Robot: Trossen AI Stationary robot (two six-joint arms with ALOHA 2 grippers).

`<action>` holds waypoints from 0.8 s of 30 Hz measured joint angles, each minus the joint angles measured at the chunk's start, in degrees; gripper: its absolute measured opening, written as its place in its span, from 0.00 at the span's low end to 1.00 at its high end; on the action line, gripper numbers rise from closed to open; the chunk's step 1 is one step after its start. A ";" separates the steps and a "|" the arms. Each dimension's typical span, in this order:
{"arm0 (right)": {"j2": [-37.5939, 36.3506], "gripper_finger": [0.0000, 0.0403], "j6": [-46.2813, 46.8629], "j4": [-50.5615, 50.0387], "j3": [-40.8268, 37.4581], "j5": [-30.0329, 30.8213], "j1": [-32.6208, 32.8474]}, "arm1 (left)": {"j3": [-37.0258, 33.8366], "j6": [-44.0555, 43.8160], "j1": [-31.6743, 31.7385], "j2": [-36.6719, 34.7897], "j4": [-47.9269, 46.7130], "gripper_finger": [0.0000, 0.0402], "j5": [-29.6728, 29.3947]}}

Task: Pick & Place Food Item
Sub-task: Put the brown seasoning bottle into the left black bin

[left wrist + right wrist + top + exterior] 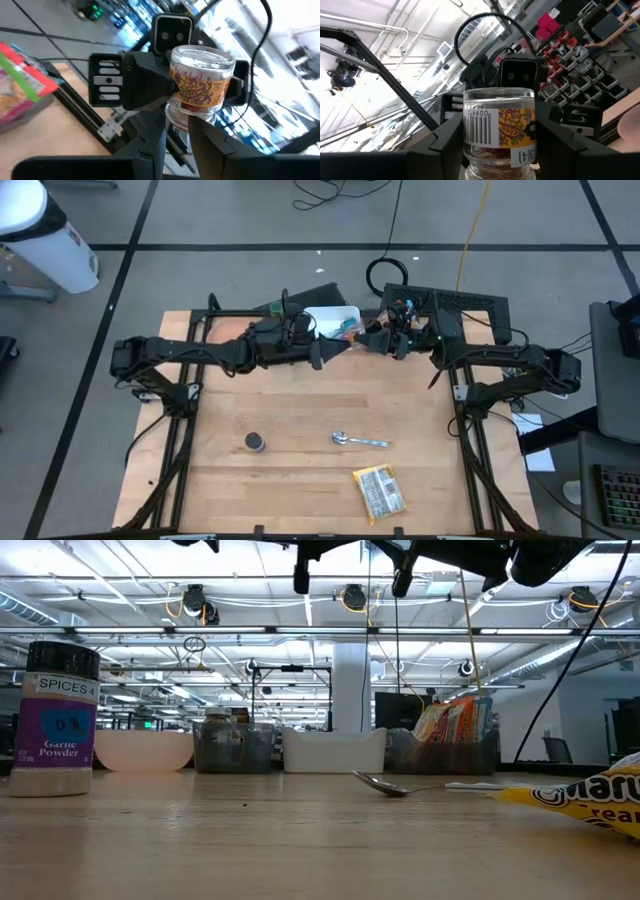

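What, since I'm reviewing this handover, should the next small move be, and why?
Probably keep the right gripper closed and draw the left gripper away: only the right gripper seems closed on the spice jar in mid-air, so the left arm can pull away.

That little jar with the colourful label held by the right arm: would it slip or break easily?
The jar looks like clear glass, so it is probably smooth, slippery and breakable if dropped. Its round body would likely roll once laid sideways. The right pincer clamps it, which probably steadies it.
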 joint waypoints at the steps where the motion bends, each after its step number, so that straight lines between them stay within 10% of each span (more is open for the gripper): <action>1: 0.00 0.46 0.09 0.02 -0.02 -0.32 0.00 | 0.00 -0.10 0.18 0.00 -0.02 0.23 1.28; 10: 0.21 0.46 1.05 -0.37 -0.13 -2.56 0.03 | 0.00 0.71 2.77 -1.41 -2.40 0.23 12.55; 24: -0.79 0.46 2.36 -4.77 -0.24 -5.22 1.60 | 0.40 4.05 7.70 -6.94 -7.78 0.23 14.65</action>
